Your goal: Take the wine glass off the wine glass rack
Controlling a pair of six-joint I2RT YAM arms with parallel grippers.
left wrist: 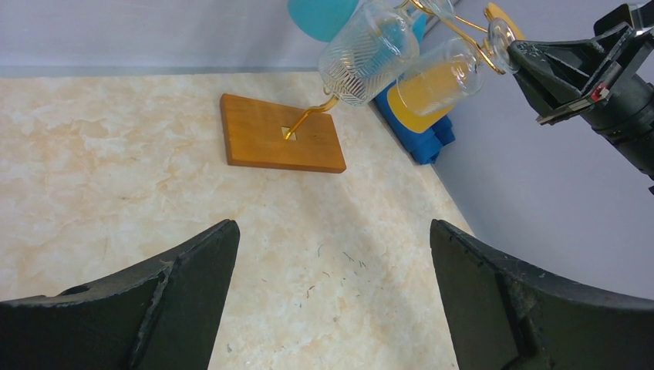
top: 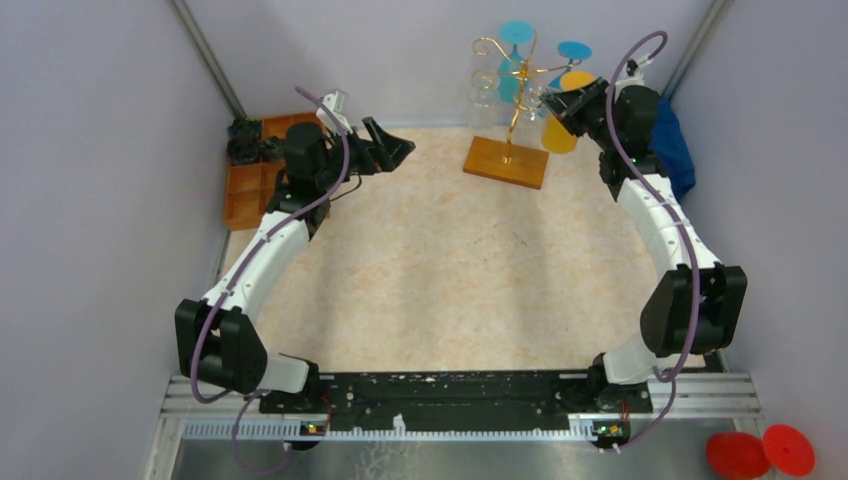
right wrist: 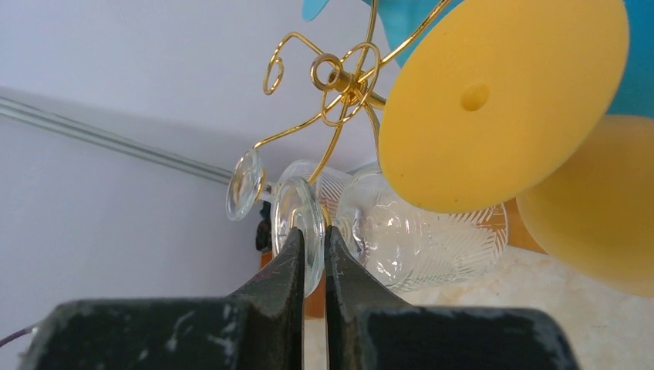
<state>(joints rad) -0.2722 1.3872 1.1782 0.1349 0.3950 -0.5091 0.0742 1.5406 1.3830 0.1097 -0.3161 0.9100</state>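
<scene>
The wine glass rack [top: 519, 98] is a gold wire stand on a wooden base [top: 507, 161] at the back of the table. Several glasses hang upside down from its arms: clear, blue and yellow. My right gripper [right wrist: 312, 233] is shut on the round foot [right wrist: 299, 210] of a clear wine glass; its patterned bowl [right wrist: 420, 240] hangs just beyond. A yellow glass's foot [right wrist: 501, 100] sits close on the right. In the top view the right gripper [top: 562, 106] is at the rack's right side. My left gripper [left wrist: 332, 231] hovers open and empty over the table, left of the rack.
An orange compartmented tray [top: 243, 195] lies at the far left with dark items at its back. A blue cloth [top: 677, 150] sits against the right wall behind the right arm. Grey walls close in both sides and the back. Two red discs [top: 760, 452] lie off the table, near right.
</scene>
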